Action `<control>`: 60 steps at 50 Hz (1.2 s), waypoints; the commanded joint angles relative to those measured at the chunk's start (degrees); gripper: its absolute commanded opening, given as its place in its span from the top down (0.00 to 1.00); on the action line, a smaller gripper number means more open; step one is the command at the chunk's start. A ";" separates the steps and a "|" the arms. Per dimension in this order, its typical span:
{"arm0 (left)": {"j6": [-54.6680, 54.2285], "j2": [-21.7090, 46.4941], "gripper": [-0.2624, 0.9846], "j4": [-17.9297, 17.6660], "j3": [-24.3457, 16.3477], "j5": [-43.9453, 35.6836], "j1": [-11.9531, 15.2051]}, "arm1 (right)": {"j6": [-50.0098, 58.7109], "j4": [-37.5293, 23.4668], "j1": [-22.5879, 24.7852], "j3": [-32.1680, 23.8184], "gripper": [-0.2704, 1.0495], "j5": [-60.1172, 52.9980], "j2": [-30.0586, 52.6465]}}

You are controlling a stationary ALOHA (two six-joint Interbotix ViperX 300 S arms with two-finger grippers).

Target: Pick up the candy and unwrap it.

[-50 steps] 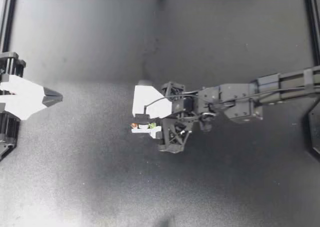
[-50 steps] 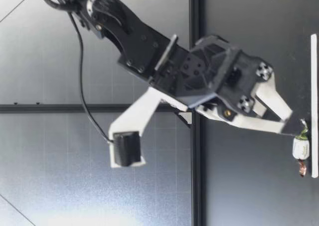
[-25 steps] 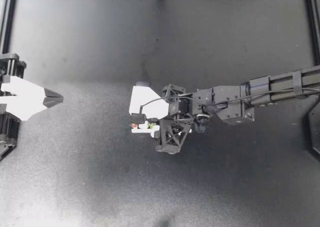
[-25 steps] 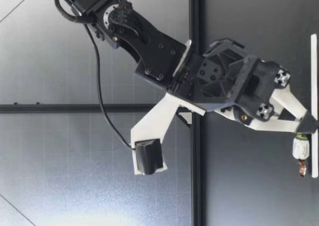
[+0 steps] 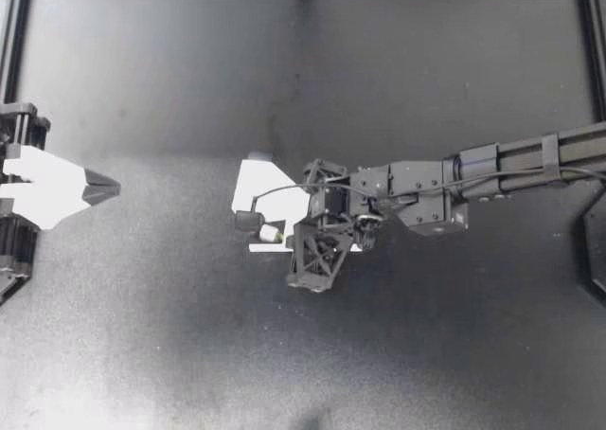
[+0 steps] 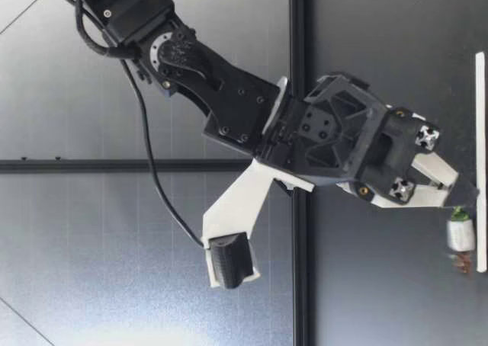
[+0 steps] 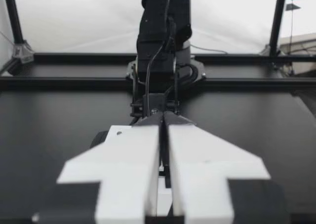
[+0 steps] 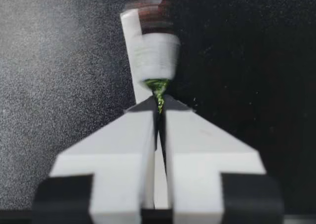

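Candy (image 5: 270, 233) lies on the desk (image 5: 426, 335) near its middle, green twisted end toward my right gripper (image 5: 282, 239). Wrist view: right gripper (image 8: 159, 108) fingers pinched together on that green twist, the candy (image 8: 157, 56) body just ahead of the tips. Low view: candy (image 6: 460, 235) down at the desk surface. Since a second ago the right arm has reached farther over and its fingers have drawn in. Left gripper (image 5: 112, 188) unmoved at the desk's left edge, fingers together, empty.

text: none readable | labels: none | numbers: none | signs: none
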 commanded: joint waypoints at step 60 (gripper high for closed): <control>15.03 34.19 0.41 -0.09 -10.28 -18.63 0.18 | 0.53 0.18 0.18 3.96 0.94 0.79 -26.98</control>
